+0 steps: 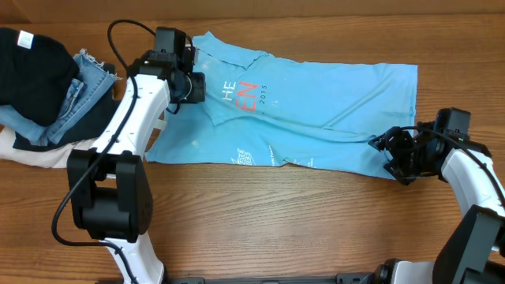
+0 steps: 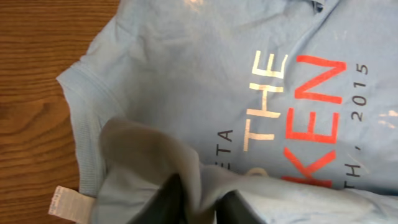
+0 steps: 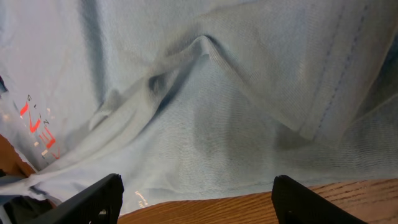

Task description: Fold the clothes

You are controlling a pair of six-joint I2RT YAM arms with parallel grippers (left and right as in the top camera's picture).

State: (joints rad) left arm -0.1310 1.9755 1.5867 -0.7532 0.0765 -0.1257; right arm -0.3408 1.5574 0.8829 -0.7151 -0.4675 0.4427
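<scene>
The light sky-blue T-shirt (image 1: 316,110) lies spread across the wooden table, red and white lettering facing up near its left end. My left gripper (image 1: 193,87) is at the shirt's left end, shut on a pinched fold of the blue cloth (image 2: 199,186) beside the lettering (image 2: 305,106). My right gripper (image 1: 388,154) is open at the shirt's lower right edge. In the right wrist view its fingers (image 3: 199,199) stand wide apart over the shirt's hem (image 3: 236,155) and the bare wood, holding nothing.
A pile of other clothes (image 1: 47,87), black cloth and blue denim over a pale piece, lies at the far left of the table. Bare wooden table (image 1: 300,221) runs along the front. A small white label (image 2: 65,202) shows at the shirt's edge.
</scene>
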